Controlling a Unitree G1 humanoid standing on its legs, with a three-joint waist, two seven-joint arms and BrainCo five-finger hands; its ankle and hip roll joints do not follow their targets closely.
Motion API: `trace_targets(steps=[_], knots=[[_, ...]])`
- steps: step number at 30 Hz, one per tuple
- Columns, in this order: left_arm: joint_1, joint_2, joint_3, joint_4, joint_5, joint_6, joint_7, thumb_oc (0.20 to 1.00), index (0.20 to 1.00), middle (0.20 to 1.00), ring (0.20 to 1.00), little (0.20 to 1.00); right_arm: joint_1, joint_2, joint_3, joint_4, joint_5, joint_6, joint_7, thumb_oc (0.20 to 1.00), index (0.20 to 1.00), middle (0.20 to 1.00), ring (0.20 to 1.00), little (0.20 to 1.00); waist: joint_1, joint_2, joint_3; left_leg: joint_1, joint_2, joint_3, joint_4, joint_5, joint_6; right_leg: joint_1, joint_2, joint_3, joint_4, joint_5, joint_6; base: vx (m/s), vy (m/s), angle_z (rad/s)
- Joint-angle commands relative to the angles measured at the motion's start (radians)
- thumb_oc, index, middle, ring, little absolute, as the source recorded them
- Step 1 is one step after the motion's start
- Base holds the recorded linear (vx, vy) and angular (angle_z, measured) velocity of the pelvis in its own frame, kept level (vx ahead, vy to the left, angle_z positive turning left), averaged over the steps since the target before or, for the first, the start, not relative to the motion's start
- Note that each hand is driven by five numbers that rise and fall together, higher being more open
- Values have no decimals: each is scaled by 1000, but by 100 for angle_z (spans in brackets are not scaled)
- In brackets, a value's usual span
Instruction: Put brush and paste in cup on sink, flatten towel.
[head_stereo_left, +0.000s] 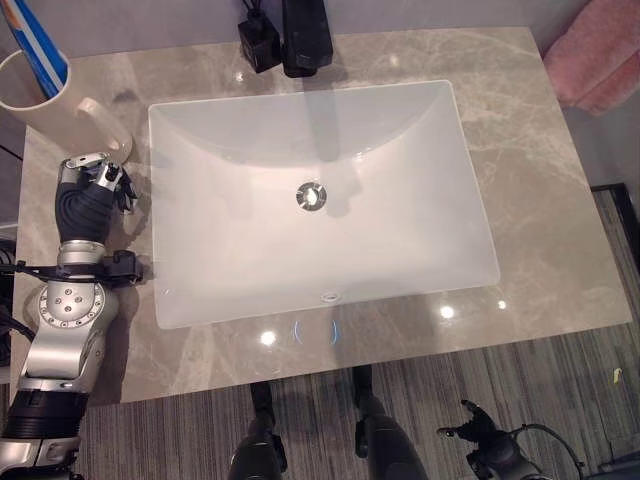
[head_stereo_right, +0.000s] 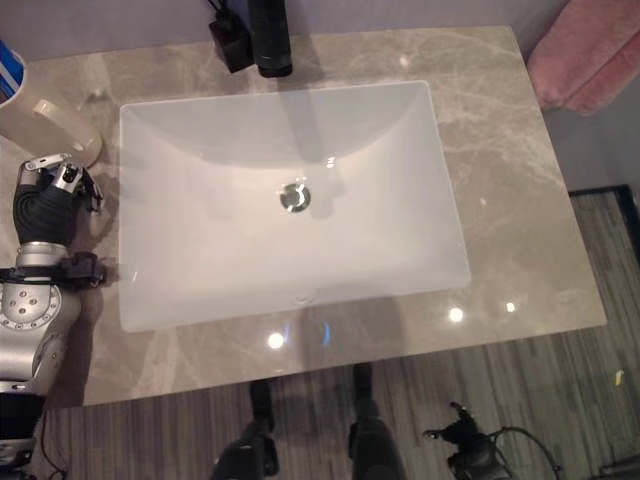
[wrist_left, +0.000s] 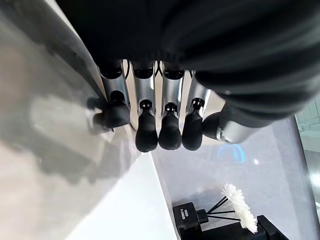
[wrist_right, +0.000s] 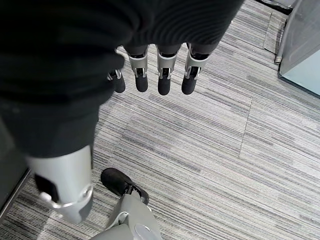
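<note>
Towel (head_stereo_left: 600, 55) is bunched at the counter's (head_stereo_left: 540, 180) far right corner
Your right robot hand (wrist_right: 160, 75), fingers relaxed and empty, is nearer; left robot hand (head_stereo_left: 100, 180), also empty, sits beside the cup (head_stereo_left: 60, 110)

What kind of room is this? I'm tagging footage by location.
Most likely a bathroom vanity: a white basin set in a marble-look counter, a cup holding a toothbrush, and a pink towel alongside.

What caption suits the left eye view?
Left hand rests on the counter beside the cup; pink towel at far right.
</note>
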Motion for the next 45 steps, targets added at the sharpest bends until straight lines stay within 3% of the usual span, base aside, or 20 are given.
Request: trace_targets(steps=[1, 12, 27, 45], knots=[[95, 24, 19, 56, 1, 22, -7, 200, 200, 200, 200, 200, 3, -34, 21, 14, -4, 2, -9, 1000, 1000, 1000, 1000, 1000, 4, 5, -17, -68, 6, -133, 3, 54, 8, 6, -4, 20, -1, -14, 11, 0, 0, 0], [44, 60, 56, 118, -9, 11, 45, 200, 200, 200, 200, 200, 12, -46, 14, 6, -7, 0, -6, 1000, 1000, 1000, 1000, 1000, -4, 8, -4, -92, 3, -138, 3, 64, 5, -14, -8, 18, -1, -10, 16, 0, 0, 0], [-101, 121, -35, 184, -26, 10, 69, 200, 200, 200, 200, 200, -2, -54, 31, -23, 7, -2, -13, 1000, 1000, 1000, 1000, 1000, -19, 10, 1, -117, 4, -134, 3, 66, 2, -40, -9, 29, -1, -11, 20, 0, 0, 0], [-199, 135, -86, 240, -33, 12, 87, 200, 200, 200, 200, 200, -5, -57, 50, -25, 7, -5, -15, 1000, 1000, 1000, 1000, 1000, -33, 6, 4, -129, 9, -126, 3, 64, 2, -63, -3, 44, -1, -6, 20, 0, 0, 0]])
